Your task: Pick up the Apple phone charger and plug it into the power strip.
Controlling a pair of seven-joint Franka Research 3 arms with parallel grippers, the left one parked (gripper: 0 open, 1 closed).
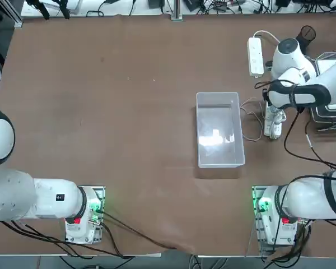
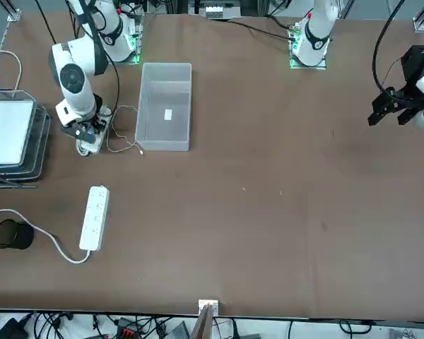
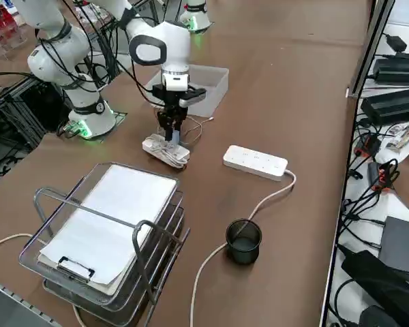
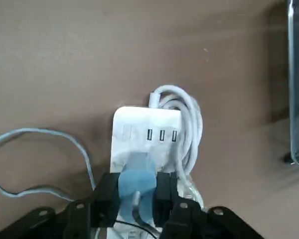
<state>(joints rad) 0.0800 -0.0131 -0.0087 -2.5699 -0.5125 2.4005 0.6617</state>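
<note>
Right gripper [image 4: 136,195] low over white strip with cable bundle [image 4: 147,137], fingers clamped on Apple phone charger [image 4: 136,180], thin cable [image 4: 50,137] trailing beside. Clear bin [image 1: 219,130] near. Power strip [image 1: 255,56] well apart on brown table [image 1: 112,101], open room between. Wire tray [image 3: 109,231], black cup [image 3: 244,240] at edge.

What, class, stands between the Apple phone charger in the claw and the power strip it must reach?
Nothing visible. The right claw grips the Apple phone charger above a white strip with a cable bundle. Only bare table separates it from the power strip.
</note>
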